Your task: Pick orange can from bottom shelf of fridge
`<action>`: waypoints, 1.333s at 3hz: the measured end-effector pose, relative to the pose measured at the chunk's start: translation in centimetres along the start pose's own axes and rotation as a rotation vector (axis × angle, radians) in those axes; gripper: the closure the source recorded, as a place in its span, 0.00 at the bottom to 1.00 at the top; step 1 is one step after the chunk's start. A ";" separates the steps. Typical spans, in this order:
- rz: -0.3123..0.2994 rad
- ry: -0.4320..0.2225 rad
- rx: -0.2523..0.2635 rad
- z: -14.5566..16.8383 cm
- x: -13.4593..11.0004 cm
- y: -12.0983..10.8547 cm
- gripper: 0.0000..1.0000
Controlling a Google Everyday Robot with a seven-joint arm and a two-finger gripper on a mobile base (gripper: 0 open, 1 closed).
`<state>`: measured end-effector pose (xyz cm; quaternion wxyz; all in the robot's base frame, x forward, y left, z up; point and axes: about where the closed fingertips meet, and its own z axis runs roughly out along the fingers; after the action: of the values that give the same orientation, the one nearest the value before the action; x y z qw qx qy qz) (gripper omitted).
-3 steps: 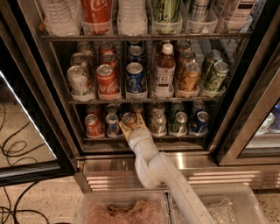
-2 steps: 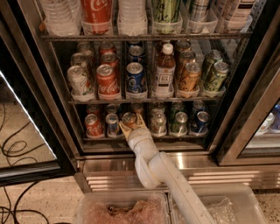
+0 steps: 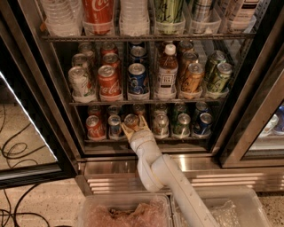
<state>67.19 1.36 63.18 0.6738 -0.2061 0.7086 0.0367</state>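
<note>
6 small round metal cans are seen in the front row of the low wire bottom shelf of the tall glass-door fridge. The 3rd from the left is the short orange can w/ a shiny silver top. It is gripped by the white robot gripper, w/ 2 tan fingers closed snug on its sides.

Coca-Cola on red container above pincer
</note>
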 end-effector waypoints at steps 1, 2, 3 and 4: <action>-0.003 -0.037 0.030 -2.0 -1.8 -1.1 1.00; -0.005 -0.039 0.029 -2.1 -1.9 -1.1 1.00; -0.015 -0.047 0.030 -2.8 -2.2 -1.0 1.00; 0.019 -0.095 0.044 -7.8 -3.1 -0.8 1.00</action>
<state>60.17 -1.20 67.11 0.7106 -0.1825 0.6785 0.0371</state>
